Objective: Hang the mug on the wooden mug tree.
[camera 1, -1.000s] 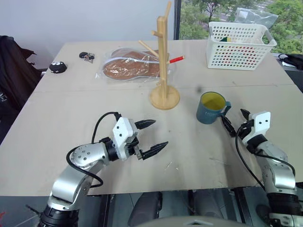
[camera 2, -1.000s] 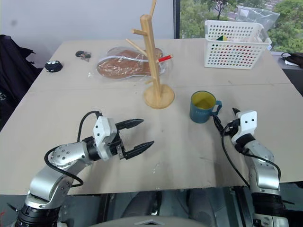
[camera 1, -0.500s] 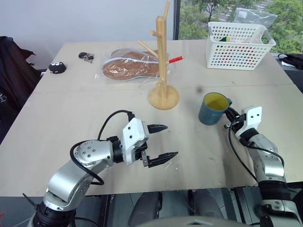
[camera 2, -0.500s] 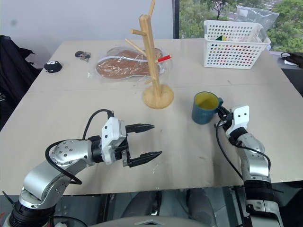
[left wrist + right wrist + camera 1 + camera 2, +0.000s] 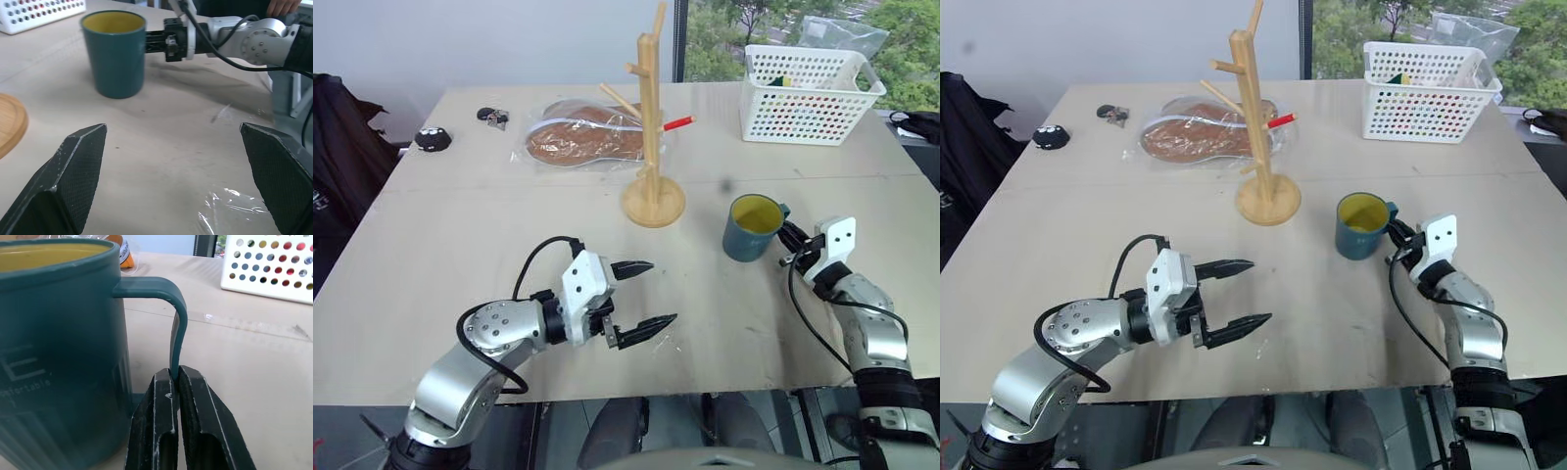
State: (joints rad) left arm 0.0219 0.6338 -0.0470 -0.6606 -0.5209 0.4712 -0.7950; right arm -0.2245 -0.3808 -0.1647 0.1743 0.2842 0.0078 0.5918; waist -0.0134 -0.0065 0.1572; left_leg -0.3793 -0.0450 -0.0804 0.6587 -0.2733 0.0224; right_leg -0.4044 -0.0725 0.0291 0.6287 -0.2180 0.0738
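Observation:
The teal mug (image 5: 751, 227) with a yellow inside stands upright on the table, right of the wooden mug tree (image 5: 652, 127). Its loop handle (image 5: 178, 318) points toward my right gripper (image 5: 787, 238), which lies level and is shut on the handle's upright bar; the right wrist view shows both fingers (image 5: 156, 421) pinching it. My left gripper (image 5: 661, 293) hovers open and empty over the table's near middle, pointing at the mug (image 5: 115, 54). The mug tree's round base (image 5: 653, 204) rests on the table, with its pegs bare.
A white perforated basket (image 5: 808, 93) stands at the far right. A clear bag with something brown inside (image 5: 582, 137) lies behind the tree. Keys (image 5: 492, 117) and a small black object (image 5: 432, 139) sit far left.
My right gripper, which stood open beside the handle a second ago, has shut on it. The mug stays in place. The left arm has hardly moved.

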